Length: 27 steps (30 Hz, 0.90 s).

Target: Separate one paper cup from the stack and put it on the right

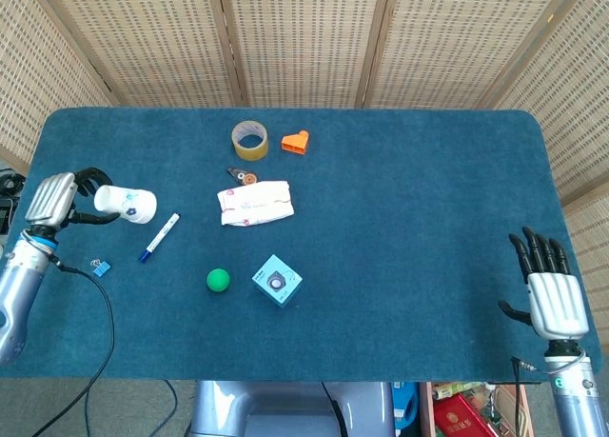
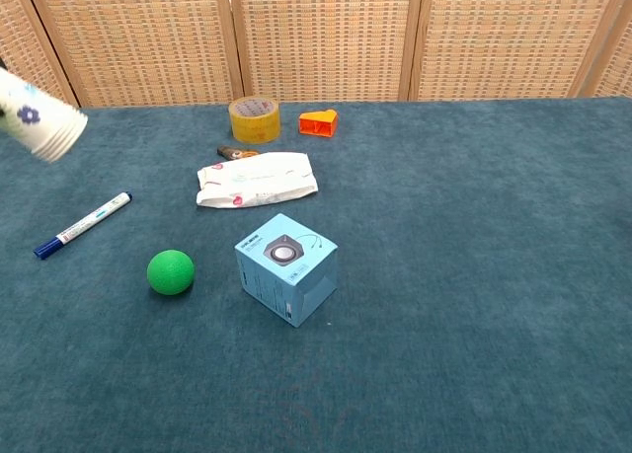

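Observation:
The stack of white paper cups with blue flowers is lifted off the table and tipped sideways, rims pointing right. My left hand holds its base end at the table's far left. In the chest view only the cups show, at the upper left edge; the left hand is out of that frame. My right hand hovers open, fingers spread, near the table's front right corner, far from the cups.
A blue-capped marker, a green ball and a light blue box lie right of the cups. Farther back are a tissue packet, a tape roll and an orange piece. A small blue clip lies near the left edge.

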Each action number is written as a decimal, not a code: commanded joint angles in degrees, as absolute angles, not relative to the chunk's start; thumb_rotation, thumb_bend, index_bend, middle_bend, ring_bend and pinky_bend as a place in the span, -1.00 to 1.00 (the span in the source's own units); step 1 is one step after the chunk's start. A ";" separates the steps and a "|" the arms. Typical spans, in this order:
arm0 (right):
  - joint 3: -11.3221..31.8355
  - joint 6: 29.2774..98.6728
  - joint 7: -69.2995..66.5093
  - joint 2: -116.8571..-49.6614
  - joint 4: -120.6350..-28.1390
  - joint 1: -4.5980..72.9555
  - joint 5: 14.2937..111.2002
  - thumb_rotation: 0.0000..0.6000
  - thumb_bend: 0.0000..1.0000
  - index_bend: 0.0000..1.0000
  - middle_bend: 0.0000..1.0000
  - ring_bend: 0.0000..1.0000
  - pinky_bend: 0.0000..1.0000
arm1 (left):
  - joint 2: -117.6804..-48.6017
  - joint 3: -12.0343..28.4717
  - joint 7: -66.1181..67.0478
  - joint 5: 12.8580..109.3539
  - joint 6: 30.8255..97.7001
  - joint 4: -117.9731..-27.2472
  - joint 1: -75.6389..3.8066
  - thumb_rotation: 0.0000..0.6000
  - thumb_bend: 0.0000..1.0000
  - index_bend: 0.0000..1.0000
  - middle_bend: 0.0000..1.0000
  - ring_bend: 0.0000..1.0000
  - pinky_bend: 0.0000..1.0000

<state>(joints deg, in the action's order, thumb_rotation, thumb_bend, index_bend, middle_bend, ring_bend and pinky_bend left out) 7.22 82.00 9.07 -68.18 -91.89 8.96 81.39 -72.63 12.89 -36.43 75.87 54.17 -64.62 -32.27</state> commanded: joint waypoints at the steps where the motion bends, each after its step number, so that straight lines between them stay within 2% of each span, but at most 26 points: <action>1: 6.84 82.10 7.68 -68.89 -89.56 9.65 83.49 1.00 -1.00 -1.00 -1.00 -1.00 -1.00 | -67.00 14.63 -54.53 77.99 54.28 -74.30 -30.35 1.00 -0.81 0.03 -0.01 -0.04 -0.08; 9: 7.14 84.31 2.64 -69.02 -82.44 12.26 90.47 1.00 -1.00 -0.95 -1.00 -1.00 -1.00 | -68.30 13.92 -76.79 84.03 47.49 -77.71 -35.47 1.00 -0.80 0.03 -0.01 -0.04 -0.08; 14: 7.88 85.73 -0.53 -68.52 -79.49 14.48 94.25 1.00 -1.00 -0.82 -0.99 -1.00 -1.00 | -72.82 13.76 -83.04 86.09 44.13 -76.22 -40.22 1.00 -0.79 0.03 -0.01 -0.04 -0.08; 19: 8.99 87.15 -4.24 -68.55 -76.49 17.22 97.38 1.00 -1.00 -0.64 -0.86 -1.00 -0.99 | -78.95 15.12 -88.82 84.48 39.09 -73.99 -45.81 1.00 -0.77 0.03 -0.01 -0.04 -0.08; 27: 9.83 87.64 -9.77 -68.99 -69.44 24.14 103.99 1.00 -1.00 -0.39 -0.67 -0.89 -0.81 | -86.59 17.13 -88.48 81.81 33.80 -70.13 -52.90 1.00 -0.76 0.03 -0.01 -0.04 -0.08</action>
